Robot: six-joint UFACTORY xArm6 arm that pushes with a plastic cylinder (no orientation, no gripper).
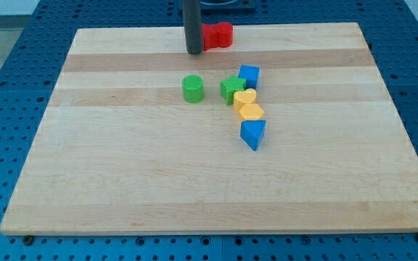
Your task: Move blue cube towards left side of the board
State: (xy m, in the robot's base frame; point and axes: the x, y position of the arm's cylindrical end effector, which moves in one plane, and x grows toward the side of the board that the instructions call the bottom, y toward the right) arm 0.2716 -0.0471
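The blue cube point(250, 75) sits right of the board's centre, toward the view's top. It touches a green star-shaped block point(231, 89) on its lower left. My tip point(194, 52) rests on the board near the top edge, up and to the left of the blue cube, apart from it. A red block point(217, 35) lies just right of the rod, partly hidden by it.
A green cylinder point(192, 88) stands below my tip. A yellow heart point(244, 98), a yellow hexagon-like block point(250, 111) and a blue triangle point(252, 133) run in a line below the blue cube. The wooden board point(122, 181) lies on a blue pegboard table.
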